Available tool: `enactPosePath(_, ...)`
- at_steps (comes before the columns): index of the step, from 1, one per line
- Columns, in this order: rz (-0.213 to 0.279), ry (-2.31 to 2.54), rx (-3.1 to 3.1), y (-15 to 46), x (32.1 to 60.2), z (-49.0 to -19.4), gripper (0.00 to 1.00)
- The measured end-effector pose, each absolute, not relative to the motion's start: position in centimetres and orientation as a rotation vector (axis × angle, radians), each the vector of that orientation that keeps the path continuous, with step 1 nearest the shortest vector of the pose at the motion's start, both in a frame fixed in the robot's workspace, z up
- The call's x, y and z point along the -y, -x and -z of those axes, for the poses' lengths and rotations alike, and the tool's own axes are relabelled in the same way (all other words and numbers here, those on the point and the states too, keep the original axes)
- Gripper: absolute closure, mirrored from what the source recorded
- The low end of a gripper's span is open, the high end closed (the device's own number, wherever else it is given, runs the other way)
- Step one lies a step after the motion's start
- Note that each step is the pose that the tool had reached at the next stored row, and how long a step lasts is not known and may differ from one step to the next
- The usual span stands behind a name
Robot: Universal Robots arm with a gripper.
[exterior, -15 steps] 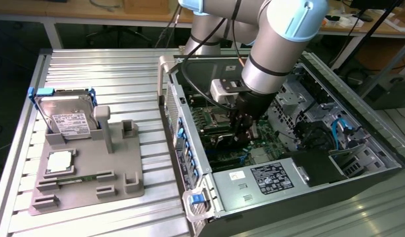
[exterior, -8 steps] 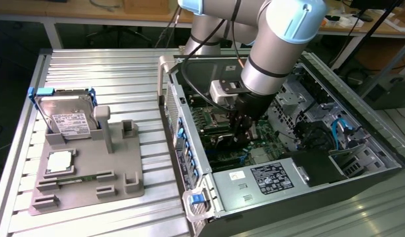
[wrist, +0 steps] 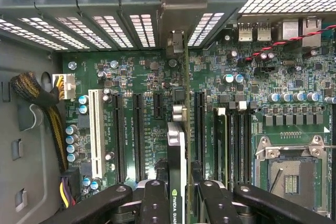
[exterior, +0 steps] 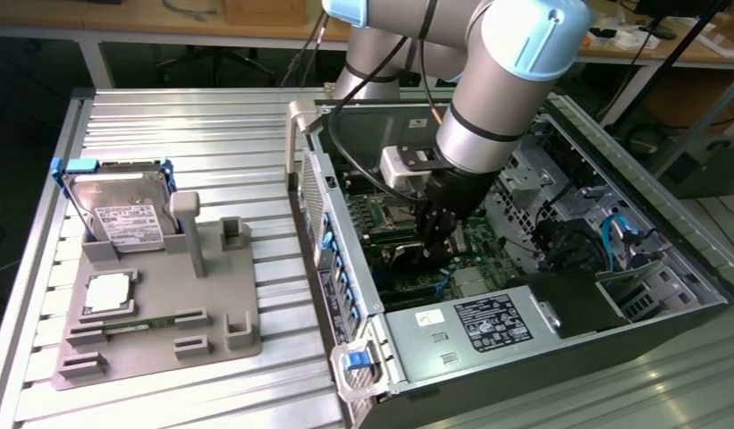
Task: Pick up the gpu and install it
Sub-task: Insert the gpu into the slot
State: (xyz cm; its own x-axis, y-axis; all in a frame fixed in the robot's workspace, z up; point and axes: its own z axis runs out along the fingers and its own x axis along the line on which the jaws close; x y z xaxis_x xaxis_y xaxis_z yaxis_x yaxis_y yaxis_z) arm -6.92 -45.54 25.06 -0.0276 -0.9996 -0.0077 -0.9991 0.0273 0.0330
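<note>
Hand clamped on gpu; card edge-on, long axis along motherboard slots, far end toward rear vents.

The gpu stands on edge over the motherboard in the case, the drive at the exterior view's left.

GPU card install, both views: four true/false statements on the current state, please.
1. The gripper clamps the thin dark GPU card edge-on. True.
2. The gripper hangs over the grey plastic fixture tray. False: it is inside the open dark computer case, above the green motherboard.
3. The boxy silver hard drive with white label stands in that tray. True.
4. A cooler covers the metal-framed CPU socket. False: the socket is bare.
</note>
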Motion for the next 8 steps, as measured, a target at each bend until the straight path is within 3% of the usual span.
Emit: enactPosePath(8, 0.043, -2.178, 2.238, 6.91, 45.47, -25.06, 0.73)
